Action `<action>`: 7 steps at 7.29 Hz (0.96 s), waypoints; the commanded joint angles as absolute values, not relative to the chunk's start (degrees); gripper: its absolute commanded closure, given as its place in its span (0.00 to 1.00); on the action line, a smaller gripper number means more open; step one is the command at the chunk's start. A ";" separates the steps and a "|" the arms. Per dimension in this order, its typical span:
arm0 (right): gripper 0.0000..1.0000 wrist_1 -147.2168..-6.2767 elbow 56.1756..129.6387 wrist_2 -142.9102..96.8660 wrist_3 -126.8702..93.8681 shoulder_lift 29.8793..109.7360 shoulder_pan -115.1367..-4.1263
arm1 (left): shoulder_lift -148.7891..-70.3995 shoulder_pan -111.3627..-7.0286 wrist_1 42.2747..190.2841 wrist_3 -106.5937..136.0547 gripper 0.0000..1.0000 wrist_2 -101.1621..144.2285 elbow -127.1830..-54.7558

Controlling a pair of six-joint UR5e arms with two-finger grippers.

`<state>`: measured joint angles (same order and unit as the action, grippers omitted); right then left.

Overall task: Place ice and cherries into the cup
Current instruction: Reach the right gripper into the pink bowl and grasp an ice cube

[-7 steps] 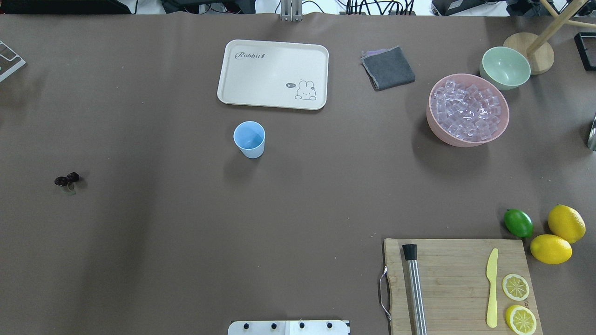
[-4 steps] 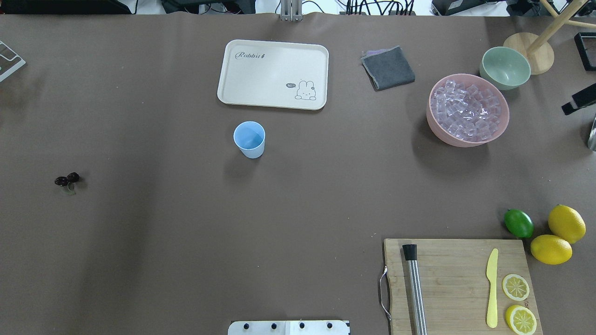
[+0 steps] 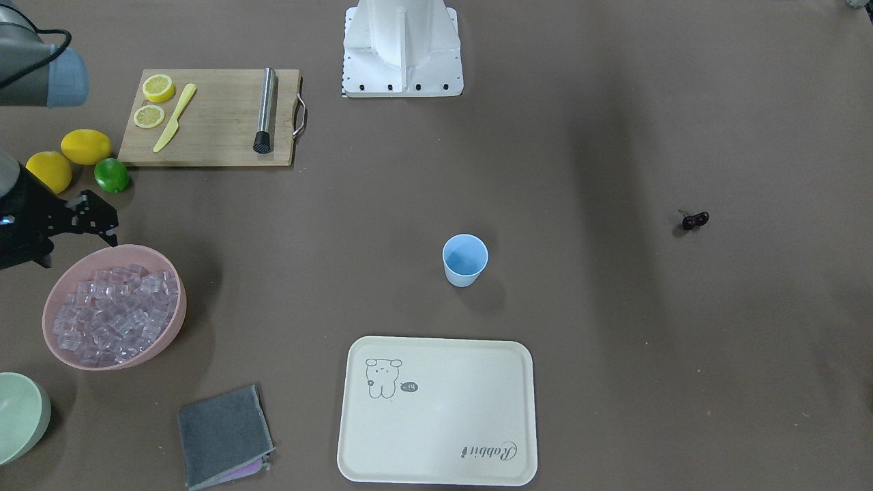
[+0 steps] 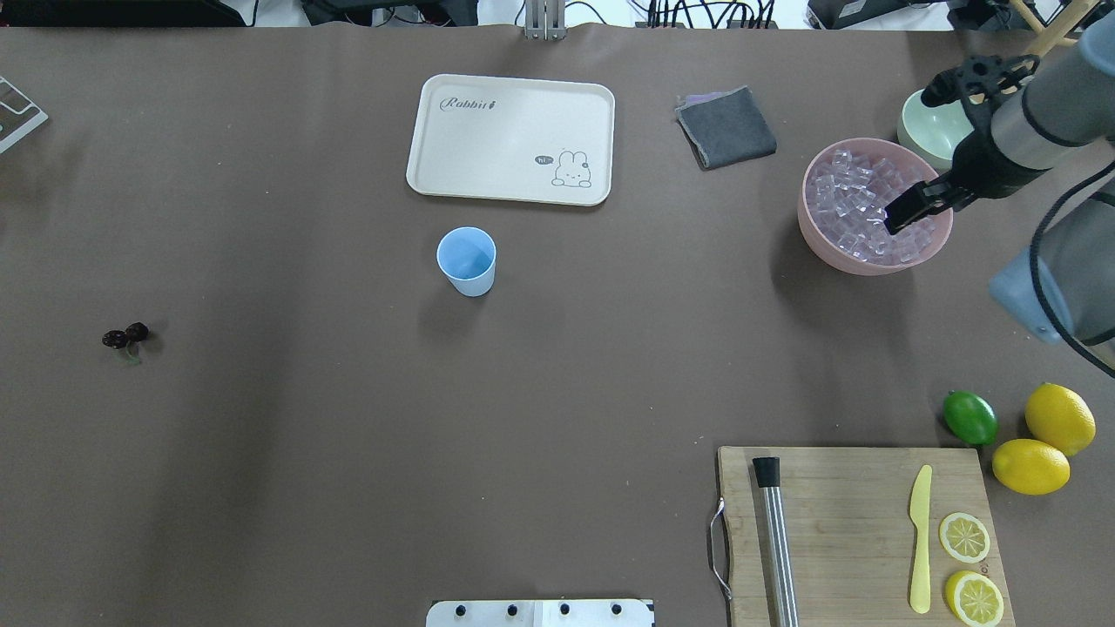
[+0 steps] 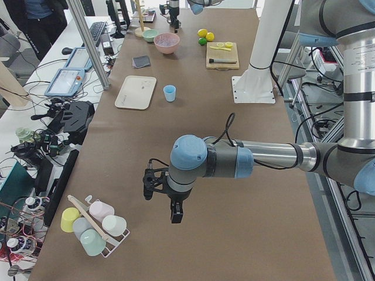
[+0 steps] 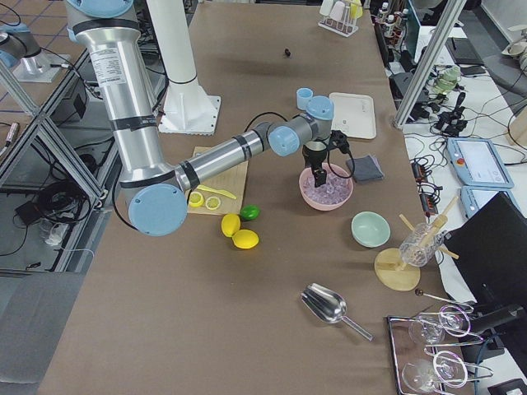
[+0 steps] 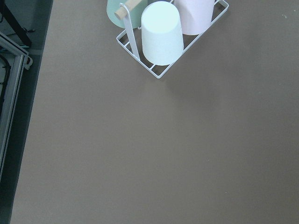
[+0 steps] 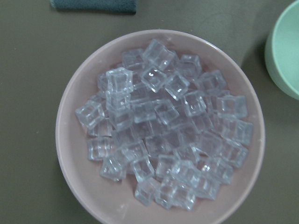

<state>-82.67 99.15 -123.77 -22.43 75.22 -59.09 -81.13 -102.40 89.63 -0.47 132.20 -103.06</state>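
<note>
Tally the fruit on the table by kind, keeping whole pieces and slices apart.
whole lemons: 2
lime: 1
lemon slices: 2
cherries: 2
Total: 7

Green bowl (image 8: 286, 49) partly beyond edge
</note>
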 commanded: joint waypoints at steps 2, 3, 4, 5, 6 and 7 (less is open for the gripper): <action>0.08 -78.40 94.04 -120.76 -36.22 71.98 -56.43 | -81.04 -102.57 89.82 -0.53 0.02 132.19 -103.27; 0.10 -78.40 95.35 -120.33 -43.52 71.98 -55.47 | -81.04 -102.57 89.91 -0.53 0.02 132.19 -103.18; 0.14 -78.49 95.45 -119.19 -48.73 72.07 -53.89 | -81.04 -102.57 90.09 -0.53 0.02 132.19 -103.27; 0.15 -78.49 95.19 -115.79 -53.22 72.85 -52.48 | -81.04 -102.48 90.17 -0.53 0.02 132.19 -103.18; 0.24 -78.57 95.01 -114.80 -55.87 72.69 -51.60 | -81.04 -102.57 90.18 -0.53 0.02 132.27 -103.27; 0.28 -78.57 94.92 -114.79 -55.99 72.77 -51.33 | -81.04 -102.57 90.18 -0.53 0.02 132.28 -103.18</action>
